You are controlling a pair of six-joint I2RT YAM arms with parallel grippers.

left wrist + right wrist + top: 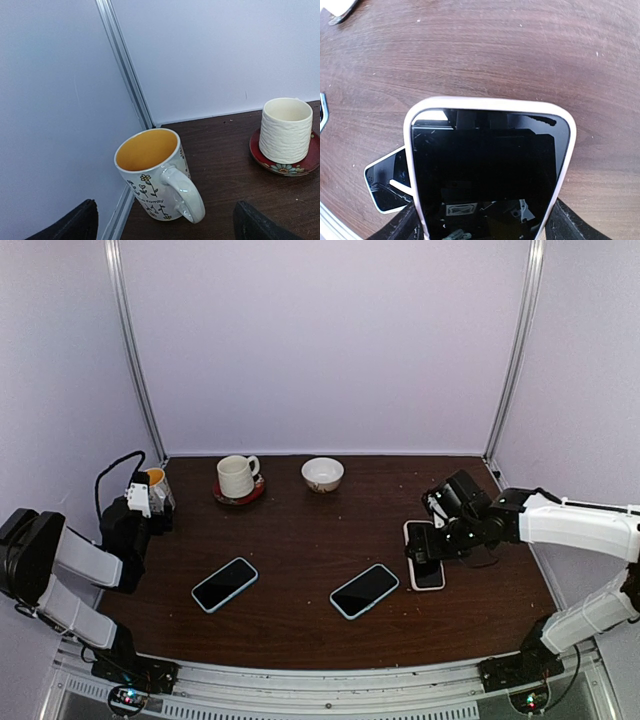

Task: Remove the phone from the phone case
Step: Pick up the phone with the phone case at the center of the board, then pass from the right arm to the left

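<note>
Tabletop (pixel 300 540): dark wood, carrying all items.

Right arm is the working arm. The left arm is parked well off to the side.

Phone (pixel 485 175), screen up, sits in its white phone case (pixel 490 103) right at the right tool (pixel 487 225). Its long axis runs straight out ahead of the tool, away from the wrist. The far short end of the case is free and uncovered.

Right tool: jaws spread wide, one finger against each long edge of the case, clamping it across its width. Judged a hold on the case, not the bare phone. The cased phone looks raised off the wood, though I cannot be sure.

Below the tool and to its left lies a white-rimmed dark slab (pixel 387 185). Cannot tell what it is.

Two blue-cased phones (pixel 365 590) (pixel 225 584) lie flat farther to that tool's left, well apart from it.

Left tool (pixel 165 227): fully spread, holding and touching nothing. A yellow mug (pixel 150 172) stands just ahead of it, and a white cup (pixel 286 130) on a red saucer (pixel 260 155) is ahead to its right.

Judgement: the phone is not yet out. The next move needs a second contact on the free end or the case lip, and the left tool is far from it.
</note>
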